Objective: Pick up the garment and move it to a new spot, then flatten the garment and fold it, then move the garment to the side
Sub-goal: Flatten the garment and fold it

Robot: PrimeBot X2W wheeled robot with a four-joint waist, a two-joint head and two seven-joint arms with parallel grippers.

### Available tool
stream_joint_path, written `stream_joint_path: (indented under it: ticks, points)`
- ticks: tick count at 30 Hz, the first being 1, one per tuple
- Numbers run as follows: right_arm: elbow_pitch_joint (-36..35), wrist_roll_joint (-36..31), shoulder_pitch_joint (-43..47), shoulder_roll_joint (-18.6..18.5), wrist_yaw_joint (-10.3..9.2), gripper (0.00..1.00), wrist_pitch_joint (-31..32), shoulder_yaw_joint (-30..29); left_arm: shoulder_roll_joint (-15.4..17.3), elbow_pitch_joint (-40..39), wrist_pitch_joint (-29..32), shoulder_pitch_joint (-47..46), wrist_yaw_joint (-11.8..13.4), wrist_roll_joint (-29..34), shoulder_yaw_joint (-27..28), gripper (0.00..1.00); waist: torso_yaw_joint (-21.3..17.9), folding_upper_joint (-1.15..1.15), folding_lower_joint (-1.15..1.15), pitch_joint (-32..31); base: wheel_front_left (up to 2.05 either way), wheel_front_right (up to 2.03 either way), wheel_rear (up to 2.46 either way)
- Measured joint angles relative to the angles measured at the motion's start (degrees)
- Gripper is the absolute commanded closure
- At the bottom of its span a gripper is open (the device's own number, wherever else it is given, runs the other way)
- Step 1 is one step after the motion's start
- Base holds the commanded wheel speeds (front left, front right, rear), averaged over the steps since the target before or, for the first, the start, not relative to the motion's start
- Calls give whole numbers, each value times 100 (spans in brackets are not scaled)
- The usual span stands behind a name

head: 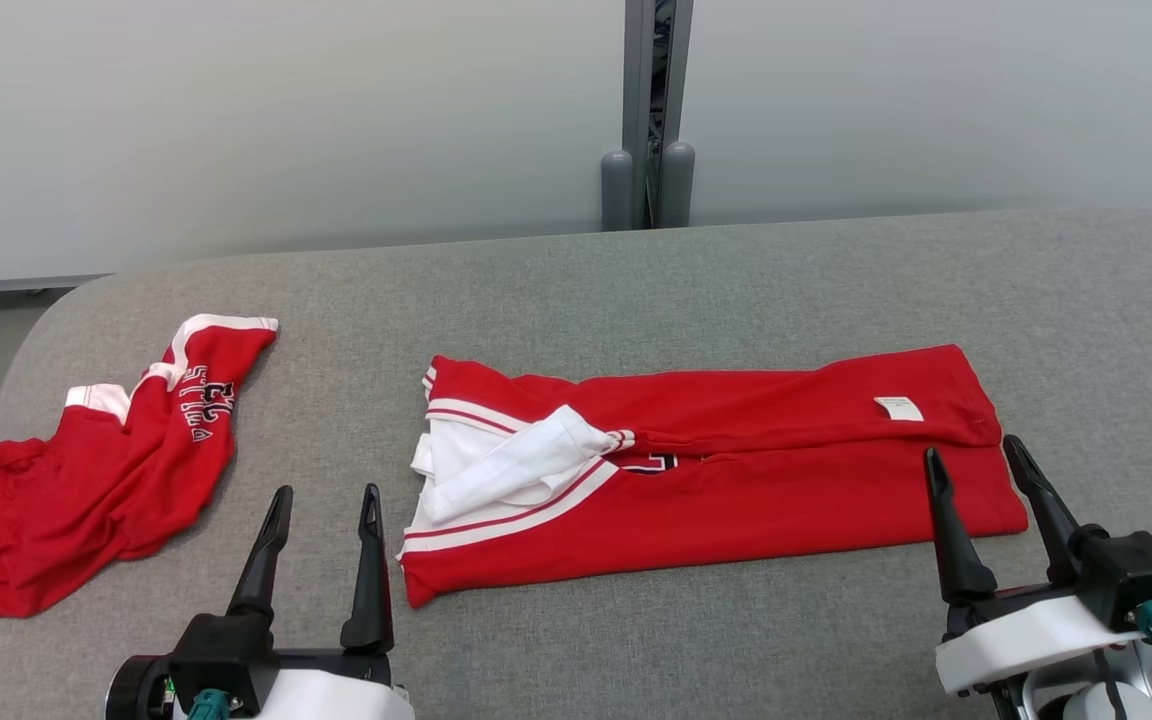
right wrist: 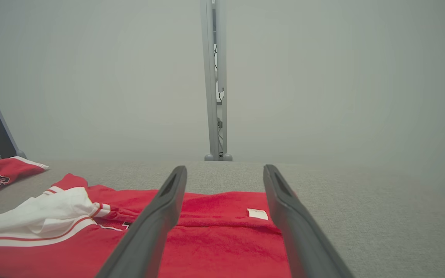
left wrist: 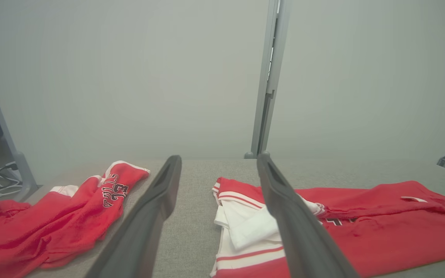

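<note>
Both my hands are open, nothing in either. Left hand (head: 326,492) sits over the bare strip of table (head: 636,290) between the two garments. Its right finger is just beside the near-left corner of the folded garment (head: 736,480), not on it. Right hand (head: 973,450) is at that garment's other end, fingertips over its near-right corner. The tips hover well above the cloth, not touching it.

Folded garment: long red band lying flat between my two hands. White-trimmed end is toward the left hand, with a loose white flap (head: 526,460) on top. White tag (head: 898,408) is just ahead of the right hand; in the right wrist view it falls between that hand's fingers.

Crumpled garment (head: 86,480): left of my left hand, near it, apart from the folded one. Its outer end is close to the table's rounded left edge, so little spare table on that side.

Open room: wide bare table right of the right hand, plus a full-width bare band ahead of both hands up to the far edge. Grey post (head: 648,110) stands behind that edge, off the table.

Count: 2 red garments (1 folded, 1 crumpled), 1 tag, 2 hands, 1 post.
</note>
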Motion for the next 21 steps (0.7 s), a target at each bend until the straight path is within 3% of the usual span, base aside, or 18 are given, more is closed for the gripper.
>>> stream_joint_path:
  ticks: [11,21]
  points:
    - [-166,-58,246,12,0,0,0,113,-485,300,0,277,-558,512,654,0,-32,0,0,-97,0,0,0]
    - [-158,-47,274,12,0,0,0,132,-703,480,0,336,-948,965,991,0,1,0,0,-93,0,0,0]
